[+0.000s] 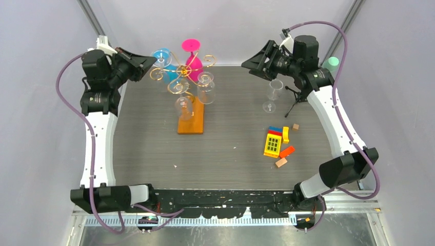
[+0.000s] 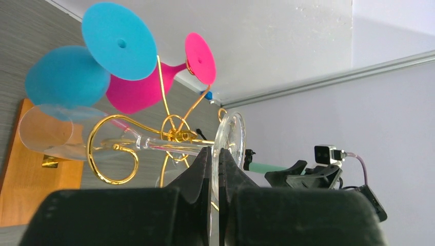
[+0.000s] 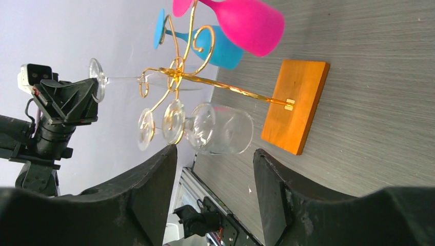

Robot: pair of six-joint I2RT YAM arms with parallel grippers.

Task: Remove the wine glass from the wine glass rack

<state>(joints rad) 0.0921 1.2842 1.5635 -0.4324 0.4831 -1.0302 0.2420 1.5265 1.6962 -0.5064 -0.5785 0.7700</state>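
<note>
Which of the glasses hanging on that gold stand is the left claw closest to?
The slim clear glass: the left gripper pinches its round foot. The blue glass and pink glass hang untouched.

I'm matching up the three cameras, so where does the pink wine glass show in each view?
Top external: the pink wine glass is at top centre, just above the gold wire arms.
Left wrist: upper centre-left, with its round foot to the right of its bowl.
Right wrist: at the top edge, right of centre, partly cropped.
Shared landmark: the orange-brown wooden base, visible in all three.
</note>
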